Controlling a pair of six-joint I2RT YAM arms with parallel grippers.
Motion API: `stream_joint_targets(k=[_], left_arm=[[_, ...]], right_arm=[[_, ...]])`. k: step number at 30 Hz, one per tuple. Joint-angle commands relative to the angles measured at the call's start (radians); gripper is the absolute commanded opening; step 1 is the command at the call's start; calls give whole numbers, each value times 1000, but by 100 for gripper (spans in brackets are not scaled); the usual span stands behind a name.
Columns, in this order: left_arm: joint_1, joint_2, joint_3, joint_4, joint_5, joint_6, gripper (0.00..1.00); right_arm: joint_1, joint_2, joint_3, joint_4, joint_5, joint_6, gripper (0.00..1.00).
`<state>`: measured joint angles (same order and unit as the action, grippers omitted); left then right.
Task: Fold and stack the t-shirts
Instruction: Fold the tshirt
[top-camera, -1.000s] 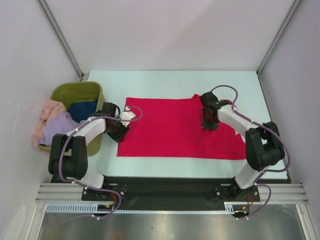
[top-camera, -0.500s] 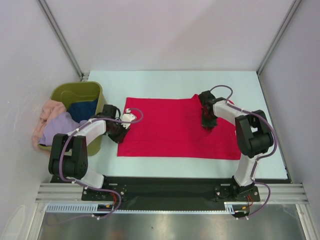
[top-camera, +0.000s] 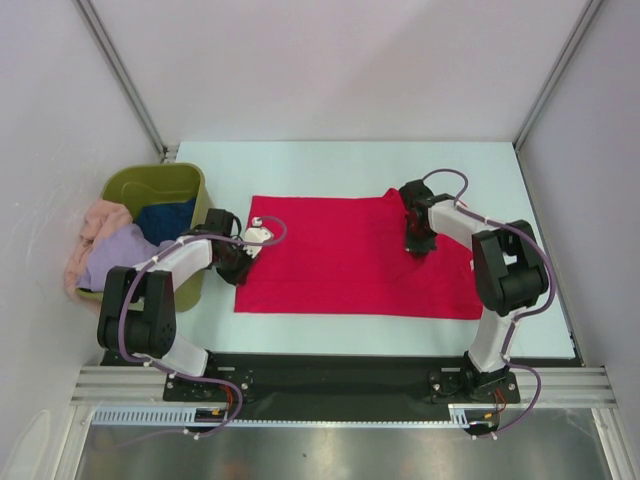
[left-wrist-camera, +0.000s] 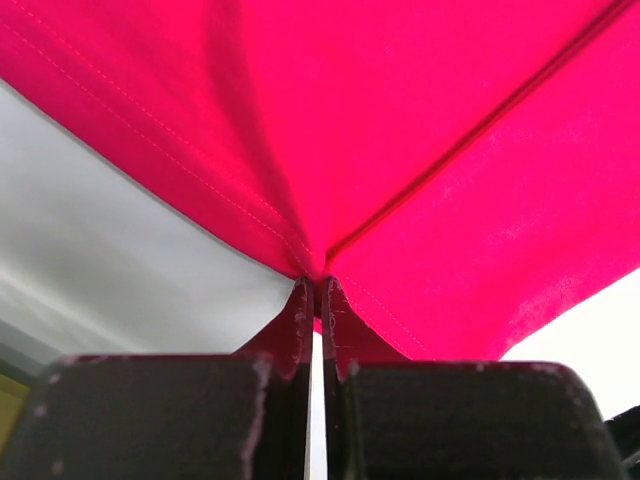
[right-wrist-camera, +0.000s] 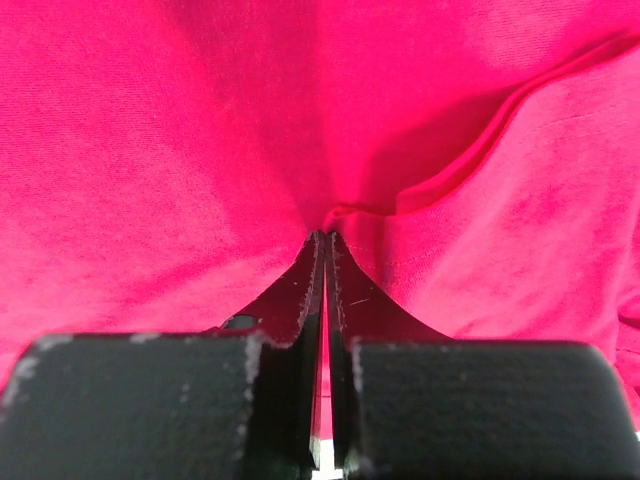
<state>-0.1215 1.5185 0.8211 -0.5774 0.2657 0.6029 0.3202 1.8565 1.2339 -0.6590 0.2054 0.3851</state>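
Observation:
A bright red t-shirt (top-camera: 340, 255) lies spread flat on the pale table. My left gripper (top-camera: 236, 264) sits at the shirt's left edge, shut on a pinch of the red cloth (left-wrist-camera: 400, 120) that puckers up to the fingertips (left-wrist-camera: 300, 300). My right gripper (top-camera: 418, 240) rests on the shirt's right part about midway between the back and front edges. It is shut on a small fold of the red fabric (right-wrist-camera: 150, 150), which bunches at its tips. More t-shirts sit in and over the tub: lavender (top-camera: 125, 250), peach-pink (top-camera: 100, 220) and dark blue (top-camera: 165, 215).
An olive-green plastic tub (top-camera: 150, 175) stands at the table's left side, right beside the left arm. White walls and metal posts close in the back and sides. Bare table (top-camera: 330, 165) shows behind the shirt and along its front edge.
Both grippers have closed onto the red cloth. The left gripper barely moved at the shirt's edge; the right gripper shifted a little toward the back.

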Motion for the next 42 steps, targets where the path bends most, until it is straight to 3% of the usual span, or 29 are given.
stream_joint_targets(k=[1,11,25,27,28,30,33,34,35,37,39,42], left_arm=[[0,-18,38,-27,13,5,0],[0,-49,78,-39,6,-15,0],[0,-34,36,-29,-6,-14,0],[0,-34,36,-29,-14,-12,2],[0,-35,36,-29,-28,-11,5],[0,-40,42,-27,-51,-15,9],[0,-49,58,-19,-111,-23,28],[0,-50,64,-24,-115,-25,42],[0,-53,82,-35,-112,-28,48],[0,-72,110,-48,-88,-43,57],[0,-87,163,-42,-33,-78,59],[0,-84,240,31,23,-161,60]], right_arm=[[-9,-72,24,24,42,-17,0],[29,-135,27,110,-7,-46,0],[66,-43,30,220,-57,-57,0],[63,-23,35,203,-57,-52,9],[57,-17,36,197,-81,-54,28],[53,-19,44,196,-125,-58,42],[49,-77,59,196,-184,-63,56],[45,-98,65,196,-178,-66,71],[21,-126,71,196,-176,-68,76],[-38,-184,88,199,-225,-74,77],[-142,-198,136,188,-267,-80,75],[-258,-168,200,157,-273,-114,64]])
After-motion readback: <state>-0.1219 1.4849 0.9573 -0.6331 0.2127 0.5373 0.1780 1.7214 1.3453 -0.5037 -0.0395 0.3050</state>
